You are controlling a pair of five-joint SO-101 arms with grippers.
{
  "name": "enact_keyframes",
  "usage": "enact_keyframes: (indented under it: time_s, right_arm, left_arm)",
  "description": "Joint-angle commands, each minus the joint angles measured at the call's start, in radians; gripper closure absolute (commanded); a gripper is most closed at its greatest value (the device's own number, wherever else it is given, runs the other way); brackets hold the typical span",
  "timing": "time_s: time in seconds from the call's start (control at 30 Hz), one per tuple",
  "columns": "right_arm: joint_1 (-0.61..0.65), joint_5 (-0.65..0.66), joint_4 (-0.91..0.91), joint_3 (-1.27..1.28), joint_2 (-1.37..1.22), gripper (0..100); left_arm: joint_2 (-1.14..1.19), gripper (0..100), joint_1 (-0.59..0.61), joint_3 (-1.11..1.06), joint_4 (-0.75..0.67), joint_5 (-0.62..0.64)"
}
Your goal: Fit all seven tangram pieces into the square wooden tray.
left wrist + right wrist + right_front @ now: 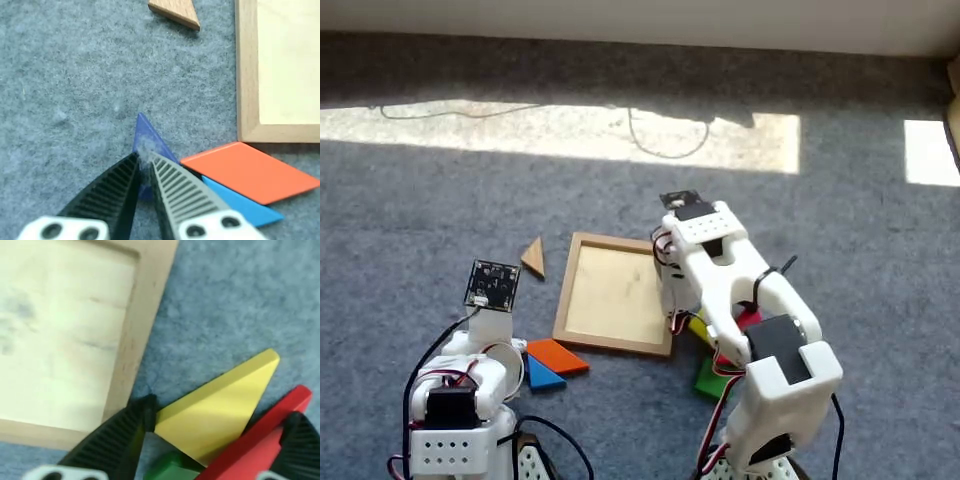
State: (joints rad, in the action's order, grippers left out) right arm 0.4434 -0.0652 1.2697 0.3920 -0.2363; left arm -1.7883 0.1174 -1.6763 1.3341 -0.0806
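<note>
The square wooden tray (571, 282) lies empty mid-carpet, its frame also seen as tray (247, 75) and tray (148, 315). My left gripper (144, 161) is shut on nothing above a dark blue triangle (145, 135), low over the carpet off the tray's near left corner. Beside it lie an orange parallelogram (250, 170) and a light blue triangle (240, 204). My right gripper (220, 432) is open just past the tray's near right corner, its fingers either side of a yellow triangle (220, 400) and a red piece (260, 440). A green piece (170, 467) sits beneath.
A plain wood triangle (532, 257) lies left of the tray. The orange parallelogram (558, 356) and light blue triangle (542, 376) touch near the tray's front left corner. Green piece (712, 378) lies under the right arm (740, 300). Cables run along the far carpet.
</note>
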Motion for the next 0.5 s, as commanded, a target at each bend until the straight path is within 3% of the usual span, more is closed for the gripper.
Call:
enact_keyframes:
  time_s: [0.0,0.47]
  right_arm:
    - [0.033,0.026,0.022,0.031,0.022,62.2]
    - [0.061,0.061,0.013,0.027,0.024,62.2]
  left_arm:
    - [-0.033,99,0.008,-0.019,0.006,0.009]
    - [-0.033,99,0.008,-0.019,0.006,0.009]
